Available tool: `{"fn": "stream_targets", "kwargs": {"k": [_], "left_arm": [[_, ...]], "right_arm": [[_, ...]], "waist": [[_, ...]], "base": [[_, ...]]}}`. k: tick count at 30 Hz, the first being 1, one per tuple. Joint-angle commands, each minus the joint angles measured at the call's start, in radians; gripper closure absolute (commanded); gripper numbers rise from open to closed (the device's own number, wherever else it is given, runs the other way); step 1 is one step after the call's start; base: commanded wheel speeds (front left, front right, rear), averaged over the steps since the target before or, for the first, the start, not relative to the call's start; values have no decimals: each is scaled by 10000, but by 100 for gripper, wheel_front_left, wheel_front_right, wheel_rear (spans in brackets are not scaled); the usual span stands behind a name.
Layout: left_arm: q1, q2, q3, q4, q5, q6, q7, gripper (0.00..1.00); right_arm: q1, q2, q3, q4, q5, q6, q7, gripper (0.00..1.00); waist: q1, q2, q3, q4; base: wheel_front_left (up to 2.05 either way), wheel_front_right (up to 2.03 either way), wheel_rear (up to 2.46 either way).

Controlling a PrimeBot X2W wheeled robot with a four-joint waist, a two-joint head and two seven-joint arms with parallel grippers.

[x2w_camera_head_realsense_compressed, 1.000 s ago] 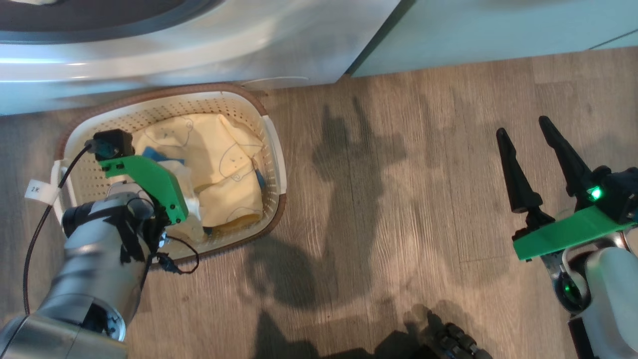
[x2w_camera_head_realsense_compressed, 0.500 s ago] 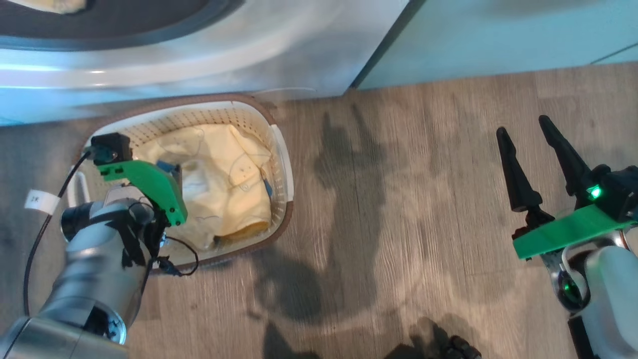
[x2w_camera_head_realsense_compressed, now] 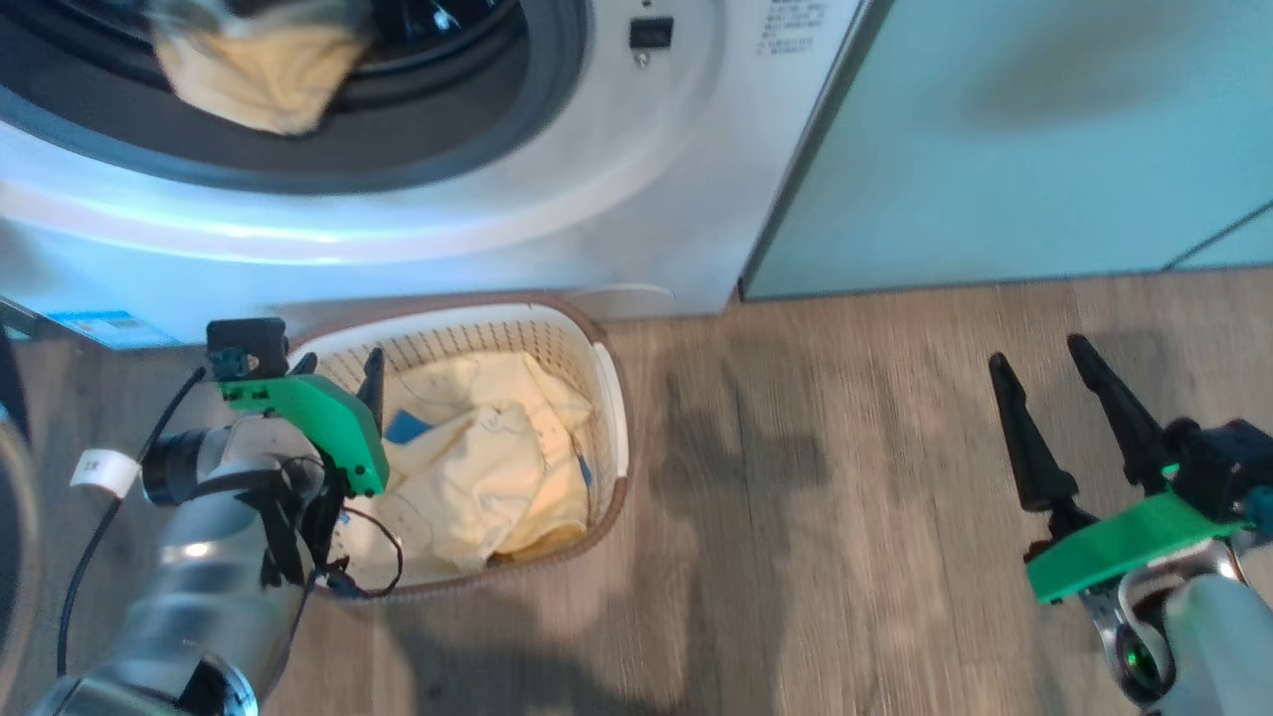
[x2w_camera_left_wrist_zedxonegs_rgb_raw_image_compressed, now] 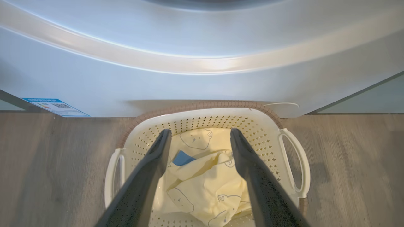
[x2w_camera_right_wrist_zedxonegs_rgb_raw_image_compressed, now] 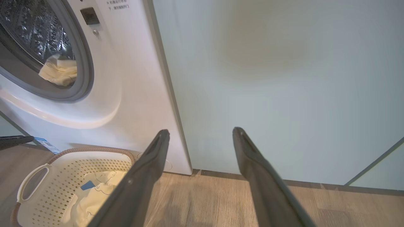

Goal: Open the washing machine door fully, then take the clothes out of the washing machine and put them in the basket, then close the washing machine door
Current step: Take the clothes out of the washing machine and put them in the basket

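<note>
Closest to you, your left gripper (x2w_camera_left_wrist_zedxonegs_rgb_raw_image_compressed: 200, 130) hangs over the small cream-white perforated plastic basket (x2w_camera_left_wrist_zedxonegs_rgb_raw_image_compressed: 202, 120) with the brown rim and two white side handles. Its two long dark fingers (x2w_camera_left_wrist_zedxonegs_rgb_raw_image_compressed: 148, 176) are spread wide apart with nothing between them. In the left wrist view the fingertips stand above the far part of the basket, clear of the fabric below. Your right gripper (x2w_camera_head_realsense_compressed: 1037, 353) is well off to the right over the bare grey-brown wood-plank floor (x2w_camera_head_realsense_compressed: 845, 547). Its fingers are also parted wide, hold nothing, and point toward the pale green cabinet (x2w_camera_head_realsense_compressed: 1044, 149).

Inside the basket lie the soft pale yellow clothes (x2w_camera_left_wrist_zedxonegs_rgb_raw_image_compressed: 205, 186), crumpled, with thin line-drawn bears and a small blue patch (x2w_camera_left_wrist_zedxonegs_rgb_raw_image_compressed: 181, 157) showing near the left finger.

The basket stands on the floor just in front of the big white front-loading washing machine (x2w_camera_head_realsense_compressed: 597, 199), its far rim close against the machine's base. A small blue label sticker (x2w_camera_left_wrist_zedxonegs_rgb_raw_image_compressed: 55, 107) sits low on the machine's front, to the basket's left. Higher up, the round opening is uncovered. There you can see the grey rubber seal (x2w_camera_right_wrist_zedxonegs_rgb_raw_image_compressed: 86, 69), the dimpled steel drum (x2w_camera_right_wrist_zedxonegs_rgb_raw_image_compressed: 38, 34), and one more pale yellow garment (x2w_camera_head_realsense_compressed: 254, 85) draped at the opening's lower lip. The cabinet stands directly beside the machine on the right.
</note>
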Motion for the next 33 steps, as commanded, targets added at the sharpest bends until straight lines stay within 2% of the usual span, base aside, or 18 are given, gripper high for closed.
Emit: {"fn": "stream_targets", "kwargs": {"k": [1, 10, 18, 23, 33], "left_arm": [[124, 423, 148, -340, 116, -33, -149, 0], [1700, 768, 1275, -3477, 653, 118, -171, 0], [3780, 711, 2960, -6446, 1539, 286, -172, 0], [4793, 624, 3806, -7419, 1930, 324, -173, 0], [5907, 389, 4678, -8384, 2457, 424, -173, 0]], "right_arm": [[182, -181, 24, -242, -13, 44, -95, 0], [957, -223, -118, -167, -14, 44, -95, 0], [1566, -223, -133, -115, 3, 44, -95, 0], [1833, -116, -154, -112, -5, 44, -95, 0], [2161, -46, -137, -105, 17, 44, -95, 0]], "waist": [[2, -1, -627, 324], [2, -1, -1900, 750], [2, -1, -2799, 944], [2, -1, -3206, 1012], [2, -1, -3613, 1143]], "base": [[0, 0, 0], [0, 0, 0], [0, 0, 0], [0, 0, 0], [0, 0, 0]]}}
